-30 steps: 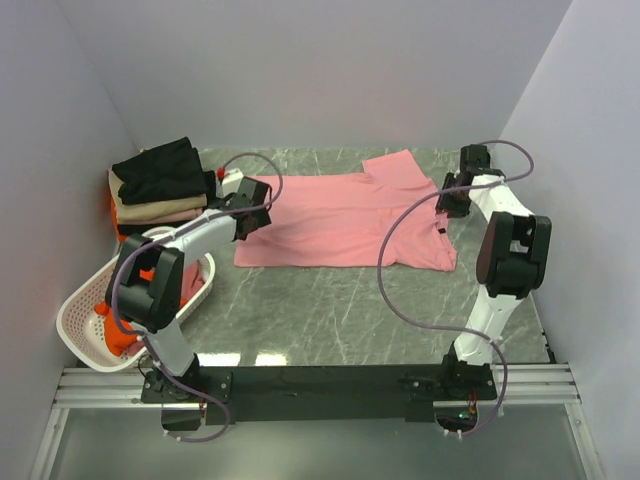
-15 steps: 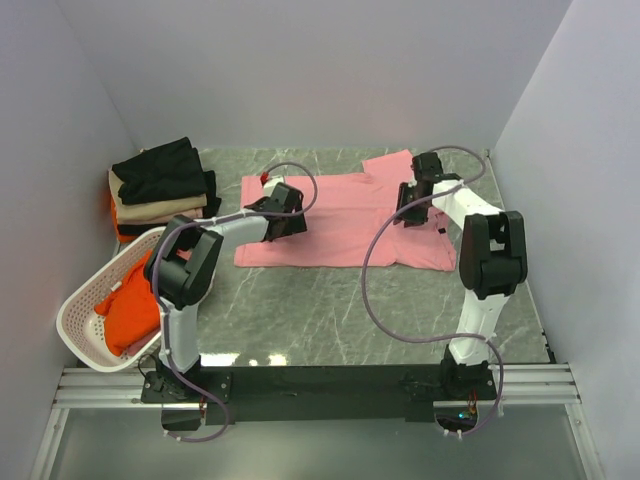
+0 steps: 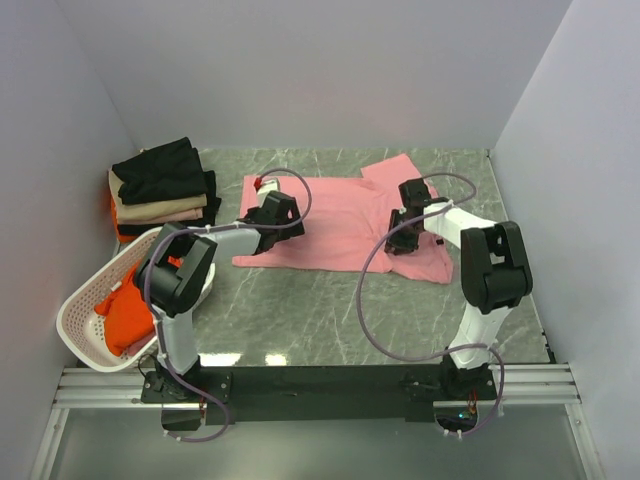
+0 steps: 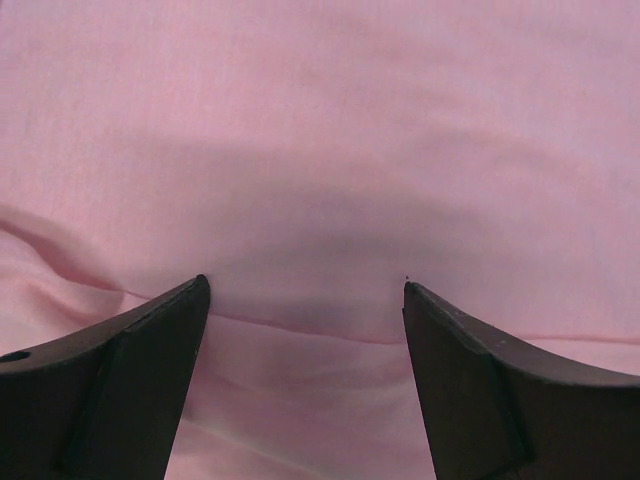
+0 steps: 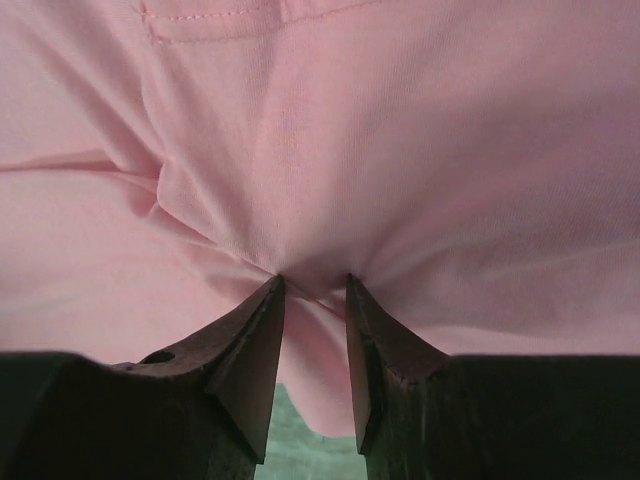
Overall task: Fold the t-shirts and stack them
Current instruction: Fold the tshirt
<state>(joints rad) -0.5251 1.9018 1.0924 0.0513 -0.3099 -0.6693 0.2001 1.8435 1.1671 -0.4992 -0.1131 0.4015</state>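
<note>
Now both arms low on the pink t-shirt (image 3: 340,215), left gripper (image 4: 305,285) agape, right gripper (image 5: 315,282) part open.

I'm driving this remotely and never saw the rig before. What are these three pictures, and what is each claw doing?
Two robot arms are bolted at the near edge of a grey table. The wide picture looks down from above and behind them; the two close-ups come from a camera on each wrist. A pink t-shirt lies spread in the middle. Folded shirts are stacked far left, black on top, beside a white basket holding an orange-red shirt. The left gripper stands open, tips down at the pink cloth. The right gripper is part open, tips down at a fold of it.
</note>
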